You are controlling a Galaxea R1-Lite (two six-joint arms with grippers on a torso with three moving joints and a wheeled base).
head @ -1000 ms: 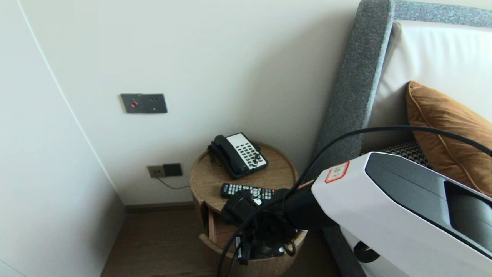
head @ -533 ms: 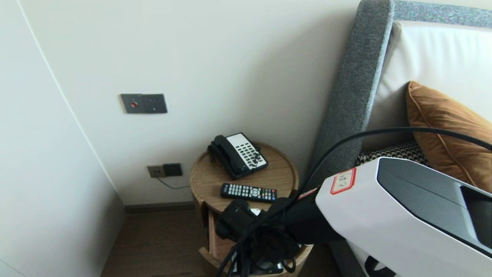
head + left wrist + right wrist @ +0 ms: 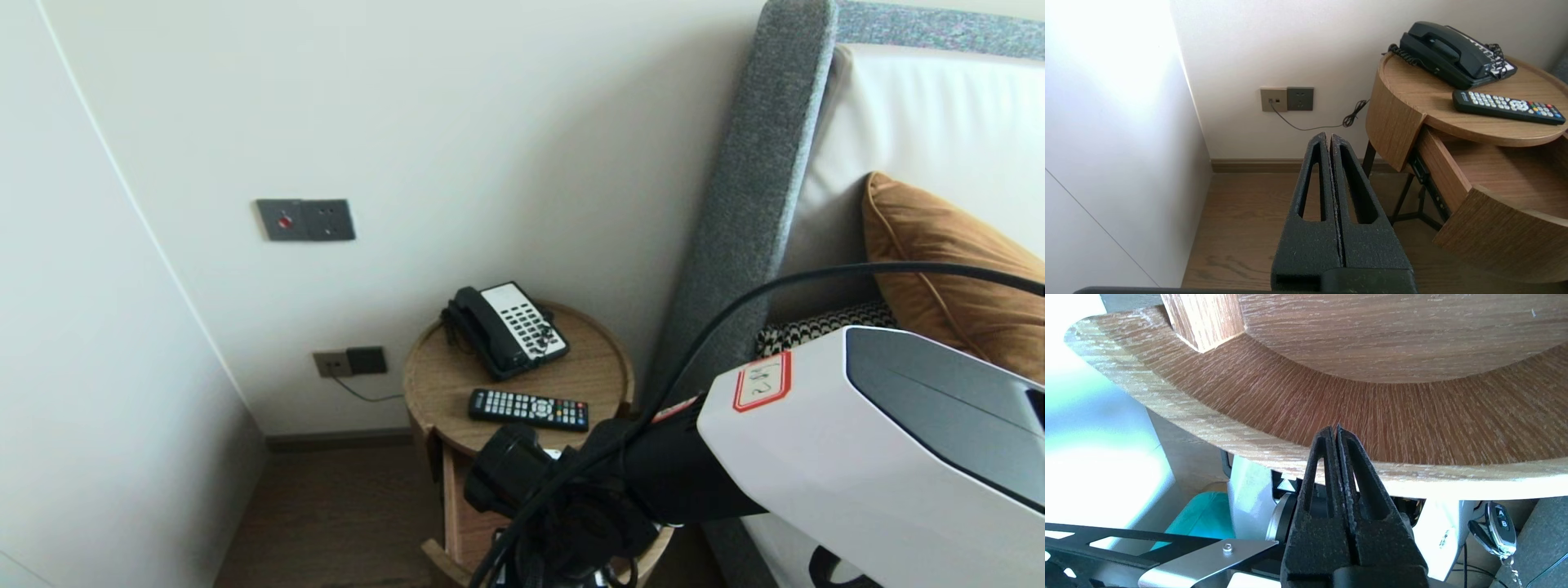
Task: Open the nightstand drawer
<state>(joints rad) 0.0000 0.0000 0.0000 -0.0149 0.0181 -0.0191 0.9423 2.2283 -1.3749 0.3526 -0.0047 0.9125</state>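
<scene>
Beside the bed (image 3: 898, 122), my right gripper (image 3: 1335, 428), pressed together, is at the open drawer (image 3: 1412, 416) of the table (image 3: 596, 367). My left gripper (image 3: 1329, 136) hangs parked, likewise closed.

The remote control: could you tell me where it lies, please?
Head view: the remote control lies on the round side table, nearer the robot than the telephone.

place: hotel bedroom | cues: headboard (image 3: 759, 163), bedside table (image 3: 441, 384), telephone (image 3: 506, 329), remote (image 3: 528, 407)

wall (image 3: 490, 122): cream, plain | floor (image 3: 343, 514): brown wood | headboard (image 3: 759, 163): grey fabric | cushion (image 3: 939, 269): ochre
</scene>
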